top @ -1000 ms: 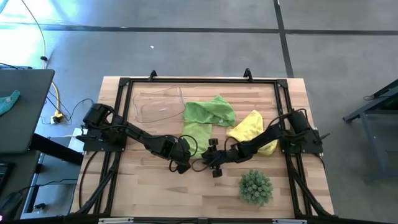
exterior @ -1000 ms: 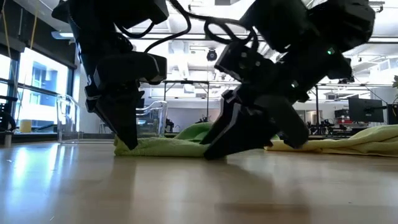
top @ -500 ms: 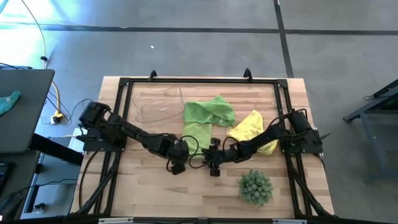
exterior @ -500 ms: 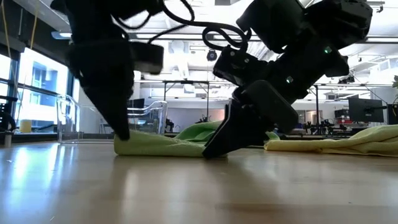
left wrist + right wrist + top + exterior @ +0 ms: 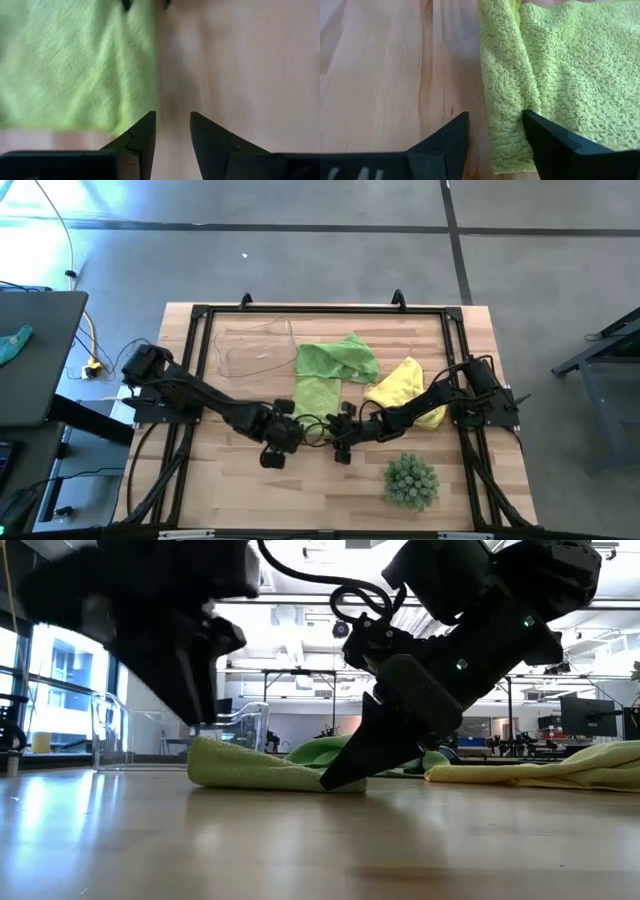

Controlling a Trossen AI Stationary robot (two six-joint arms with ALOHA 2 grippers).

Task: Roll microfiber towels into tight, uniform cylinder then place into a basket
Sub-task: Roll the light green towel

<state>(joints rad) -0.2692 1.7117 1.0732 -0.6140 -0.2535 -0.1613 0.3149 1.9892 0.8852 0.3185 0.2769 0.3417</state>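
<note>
A lime green microfiber towel [image 5: 318, 393] lies flat mid-table, with a narrow folded strip [image 5: 502, 75] along one edge. My left gripper [image 5: 171, 120] hangs open above the bare wood just off the towel's near left corner [image 5: 117, 120], clear of it in the low view [image 5: 200, 700]. My right gripper [image 5: 495, 120] is open at the towel's near edge, slanting down to the table [image 5: 335, 778]. A second green towel [image 5: 345, 358] lies crumpled behind the first. A yellow towel [image 5: 398, 385] lies bunched to its right. The clear basket [image 5: 250, 345] stands at the far left. My right gripper has one finger [image 5: 545, 135] lying on top of the green towel at its near edge, beside the folded strip [image 5: 507, 130]. The other finger [image 5: 450, 137] is over bare wood next to the towel. The fingers slant down from the near right. The towel lies on the table.
A spiky green ball-shaped plant [image 5: 411, 480] stands at the near right. A black frame [image 5: 320, 310] runs around the table top. Bare wood lies along the near edge [image 5: 300, 495] and left of the towels.
My left gripper has opened and let go of the green towel's near left corner. It has risen, rolled at the wrist and drawn a little toward the near left. The freed corner now stands thicker than before. My right gripper has rolled at the wrist in place.
</note>
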